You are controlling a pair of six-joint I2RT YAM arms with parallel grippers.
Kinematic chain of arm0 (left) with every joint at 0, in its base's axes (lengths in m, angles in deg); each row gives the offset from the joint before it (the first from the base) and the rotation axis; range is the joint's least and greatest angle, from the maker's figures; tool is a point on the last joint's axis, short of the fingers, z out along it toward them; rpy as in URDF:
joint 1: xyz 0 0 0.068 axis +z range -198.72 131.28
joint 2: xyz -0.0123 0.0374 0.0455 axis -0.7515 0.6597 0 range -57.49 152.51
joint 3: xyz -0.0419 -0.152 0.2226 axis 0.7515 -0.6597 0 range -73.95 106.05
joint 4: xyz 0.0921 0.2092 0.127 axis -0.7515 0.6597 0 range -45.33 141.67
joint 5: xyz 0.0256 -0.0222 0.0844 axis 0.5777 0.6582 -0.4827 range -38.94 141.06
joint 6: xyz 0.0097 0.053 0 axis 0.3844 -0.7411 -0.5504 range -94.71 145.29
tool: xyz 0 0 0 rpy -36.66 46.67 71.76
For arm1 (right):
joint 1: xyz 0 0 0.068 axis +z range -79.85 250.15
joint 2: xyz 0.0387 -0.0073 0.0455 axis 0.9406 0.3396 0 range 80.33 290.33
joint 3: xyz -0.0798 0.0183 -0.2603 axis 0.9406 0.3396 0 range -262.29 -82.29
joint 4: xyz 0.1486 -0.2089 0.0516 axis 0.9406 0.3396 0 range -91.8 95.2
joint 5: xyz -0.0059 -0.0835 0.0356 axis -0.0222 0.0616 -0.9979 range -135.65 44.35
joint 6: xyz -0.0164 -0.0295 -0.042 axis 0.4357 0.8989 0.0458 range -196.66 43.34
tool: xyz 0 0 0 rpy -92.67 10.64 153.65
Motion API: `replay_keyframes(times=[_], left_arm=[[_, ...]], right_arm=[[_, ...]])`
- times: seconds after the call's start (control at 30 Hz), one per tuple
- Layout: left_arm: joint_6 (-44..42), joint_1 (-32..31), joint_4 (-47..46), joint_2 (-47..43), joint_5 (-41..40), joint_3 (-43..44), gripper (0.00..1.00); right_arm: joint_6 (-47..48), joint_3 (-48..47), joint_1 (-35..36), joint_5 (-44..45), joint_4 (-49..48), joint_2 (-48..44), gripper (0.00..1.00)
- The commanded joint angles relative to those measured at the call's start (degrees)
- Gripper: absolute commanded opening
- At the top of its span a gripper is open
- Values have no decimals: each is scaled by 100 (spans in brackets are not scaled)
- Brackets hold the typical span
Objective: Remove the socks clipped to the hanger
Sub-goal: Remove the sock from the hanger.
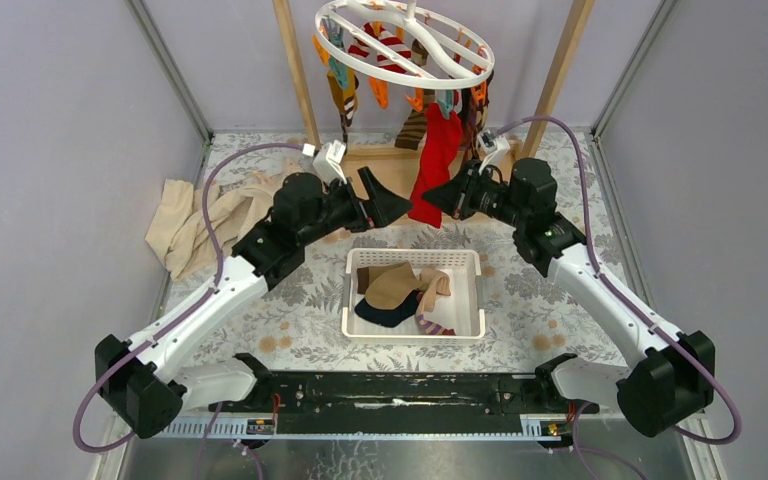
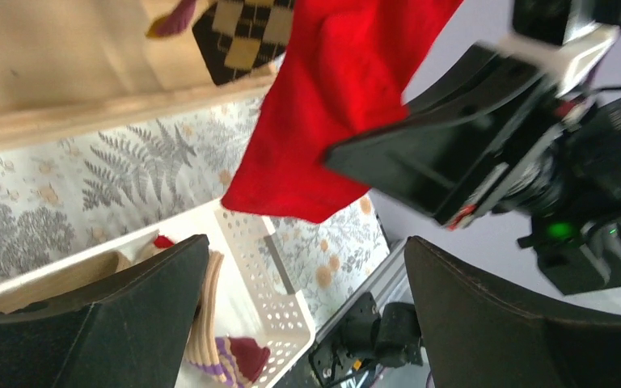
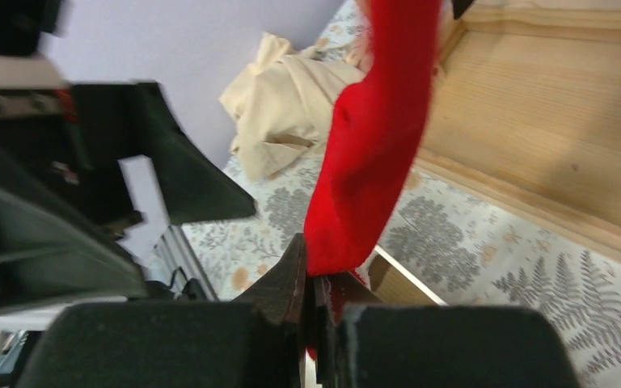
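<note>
One red sock (image 3: pixel 376 137) hangs pinched in the closed right tool (image 3: pixel 314 283).

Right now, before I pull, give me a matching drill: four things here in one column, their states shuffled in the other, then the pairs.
1 red sock
2 left gripper
3 right gripper
4 white basket

A open, holding nothing
B contains loose socks
C hangs from the hanger
D shut on the red sock

Pairs: 1-C, 2-A, 3-D, 4-B.
</note>
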Motion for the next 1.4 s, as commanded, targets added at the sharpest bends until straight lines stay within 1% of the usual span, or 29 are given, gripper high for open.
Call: replay_keyframes(times=[0.0, 0.17, 0.33, 0.43, 0.57, 0.6, 0.67, 0.73, 0.8, 0.87, 0.93, 1.13, 1.2, 1.23, 1.3, 1.37], left_arm=[[116, -29, -1068, -320, 462, -581, 99], [151, -29, -1801, -436, 839, -1133, 99], [347, -29, -3007, -361, 1324, -1497, 99], [326, -29, -3315, -306, 1322, -1585, 99], [194, -29, -3495, -274, 1260, -1596, 98], [169, -29, -3512, -248, 1243, -1592, 95], [139, -29, -3579, -179, 1285, -1563, 83], [127, -29, -3607, -84, 1369, -1506, 66], [135, -29, -3628, -6, 1437, -1457, 56], [131, -29, -3637, 23, 1444, -1451, 47], [114, -29, -3622, 33, 1402, -1449, 41], [100, -29, -3563, 36, 1432, -1404, 18], [100, -29, -3488, 10, 1462, -1363, 9], [86, -29, -3415, -3, 1455, -1344, 8], [38, -29, -3232, -58, 1425, -1288, 8], [-14, -27, -3069, -127, 1399, -1256, 8]], right_arm=[[-428, -421, -25, -790, -756, -1, 0], [-900, -424, -70, -1197, -1227, 90, 0], [-1339, -397, -76, -1468, -1624, 214, 0], [-1508, -345, -76, -1576, -1804, 247, 0], [-1562, -292, -77, -1637, -1816, 243, 0], [-1567, -282, -79, -1637, -1812, 234, 0], [-1585, -260, -75, -1652, -1811, 216, 0], [-1597, -243, -76, -1664, -1812, 209, 0], [-1607, -233, -72, -1676, -1812, 205, 0], [-1606, -221, -77, -1681, -1807, 205, 0], [-1615, -201, -75, -1683, -1816, 204, 0], [-1550, -102, -79, -1682, -1741, 188, 0], [-1388, -113, -72, -1585, -1535, 173, 5], [-1271, -137, -69, -1512, -1370, 153, 11], [-961, -232, -75, -1236, -937, 103, 27], [-571, -392, -76, -885, -434, 39, 38]])
